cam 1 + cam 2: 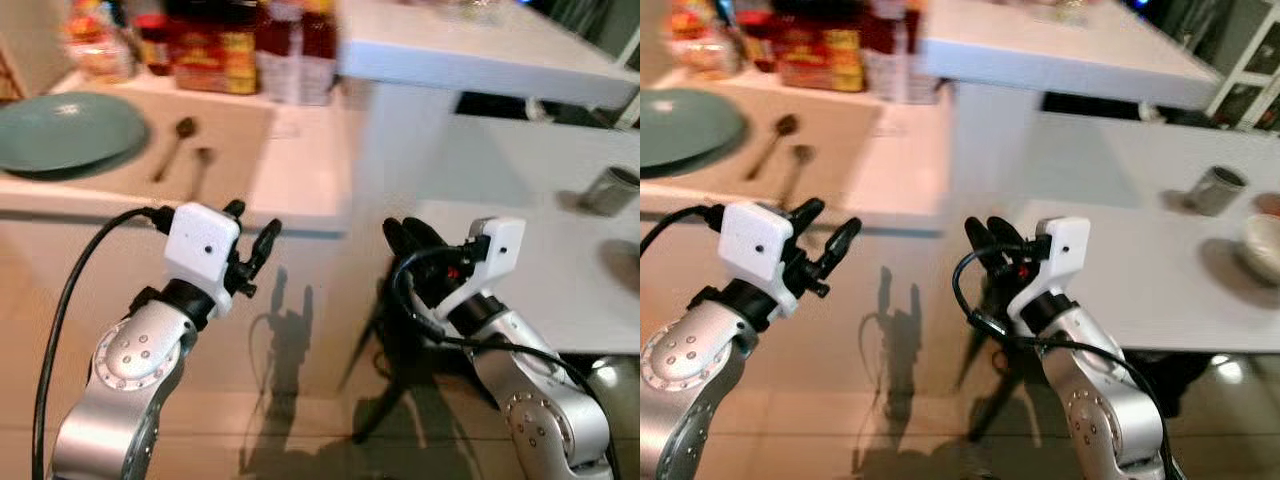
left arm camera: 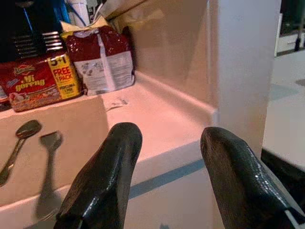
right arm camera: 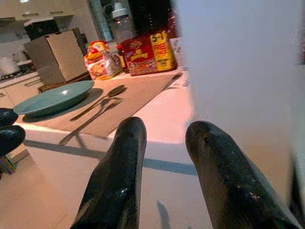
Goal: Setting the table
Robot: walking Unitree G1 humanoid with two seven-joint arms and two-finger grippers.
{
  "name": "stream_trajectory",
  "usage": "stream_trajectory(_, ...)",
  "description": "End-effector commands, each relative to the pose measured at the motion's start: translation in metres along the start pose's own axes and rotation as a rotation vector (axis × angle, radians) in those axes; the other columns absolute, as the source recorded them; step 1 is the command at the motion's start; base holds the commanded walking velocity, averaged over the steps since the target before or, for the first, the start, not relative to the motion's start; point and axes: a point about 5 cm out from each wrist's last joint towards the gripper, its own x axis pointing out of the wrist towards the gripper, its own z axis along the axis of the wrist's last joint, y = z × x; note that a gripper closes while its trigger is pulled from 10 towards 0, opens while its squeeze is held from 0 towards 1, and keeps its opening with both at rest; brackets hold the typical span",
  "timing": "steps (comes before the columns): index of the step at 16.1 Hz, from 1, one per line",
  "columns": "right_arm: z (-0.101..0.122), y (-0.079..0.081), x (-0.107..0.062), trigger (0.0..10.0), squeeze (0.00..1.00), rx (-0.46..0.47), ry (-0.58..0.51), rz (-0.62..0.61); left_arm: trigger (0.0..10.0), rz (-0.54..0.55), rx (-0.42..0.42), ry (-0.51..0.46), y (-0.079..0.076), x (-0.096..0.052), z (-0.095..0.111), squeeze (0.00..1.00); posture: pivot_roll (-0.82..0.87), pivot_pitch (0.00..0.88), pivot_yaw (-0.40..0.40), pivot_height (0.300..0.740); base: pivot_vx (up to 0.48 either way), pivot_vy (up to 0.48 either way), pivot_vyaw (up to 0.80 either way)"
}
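2 utensils, spoon (image 1: 172,148) and fork (image 1: 201,166), lie on placemat (image 1: 225,130) at 3 o'clock of plate (image 1: 62,132): light, stiff, slippery metal; best pinched mid-handle. Left end effector (image 1: 252,240) and right end effector (image 1: 412,238): fingers apart, empty.

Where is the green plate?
In the left eye view, the green plate sits on the tan placemat at far left, with the spoon just right of it.

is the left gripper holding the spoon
No, the left gripper is open and empty above the floor, while the spoon lies on the placemat.
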Motion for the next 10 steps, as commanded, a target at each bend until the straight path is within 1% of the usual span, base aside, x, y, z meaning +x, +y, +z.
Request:
stream_trajectory(1,0.012,0.002,0.005,10.0,0.00,-0.018,-0.025,-0.010,10.0,0.007,-0.002,-0.017,0.002,0.006,0.007,0.00,0.01,0.037,-0.064,0.740,0.000,0.480,0.00)
stream_trajectory(2,0.015,0.004,0.007,10.0,0.00,-0.009,-0.036,-0.009,10.0,0.025,-0.009,-0.019,0.005,0.008,0.009,0.00,0.01,0.037,-0.064,0.740,0.000,0.480,0.00)
stream_trajectory(3,0.021,0.005,0.012,10.0,0.00,0.000,-0.057,-0.006,10.0,0.076,-0.017,-0.027,0.013,0.012,0.013,0.00,0.02,0.044,-0.065,0.740,0.000,0.480,0.00)
stream_trajectory(4,0.026,0.005,0.018,10.0,1.00,-0.006,-0.062,-0.024,10.0,0.149,-0.064,-0.017,0.022,0.015,0.014,1.00,0.03,0.043,-0.064,0.740,0.000,0.480,0.00)
stream_trajectory(5,0.033,0.007,0.023,10.0,1.00,-0.005,-0.082,-0.029,10.0,0.181,-0.077,-0.020,0.026,0.016,0.015,1.00,0.02,0.049,-0.064,0.740,0.000,0.480,0.00)
stream_trajectory(6,0.036,0.008,0.025,10.0,1.00,-0.007,-0.092,-0.029,10.0,0.185,-0.072,-0.022,0.027,0.015,0.016,1.00,0.02,0.049,-0.064,0.740,0.000,0.480,0.00)
stream_trajectory(7,0.041,0.008,0.030,10.0,1.00,-0.028,-0.110,-0.046,10.0,0.200,-0.059,-0.012,0.030,0.015,0.014,1.00,0.01,0.060,-0.069,0.740,0.000,0.480,0.00)
stream_trajectory(8,0.043,0.007,0.032,10.0,1.00,-0.037,-0.116,-0.060,10.0,0.216,-0.055,-0.002,0.031,0.015,0.013,1.00,0.01,0.059,-0.073,0.740,0.000,0.480,0.00)
stream_trajectory(9,0.052,0.006,0.037,10.0,1.00,-0.051,-0.139,-0.081,10.0,0.261,-0.059,0.014,0.036,0.017,0.011,1.00,0.01,0.071,-0.076,0.740,0.000,0.480,0.00)
stream_trajectory(10,0.053,0.005,0.038,10.0,1.00,-0.058,-0.136,-0.072,10.0,0.265,-0.064,0.020,0.036,0.018,0.011,1.00,0.01,0.072,-0.078,0.740,0.000,0.480,0.00)
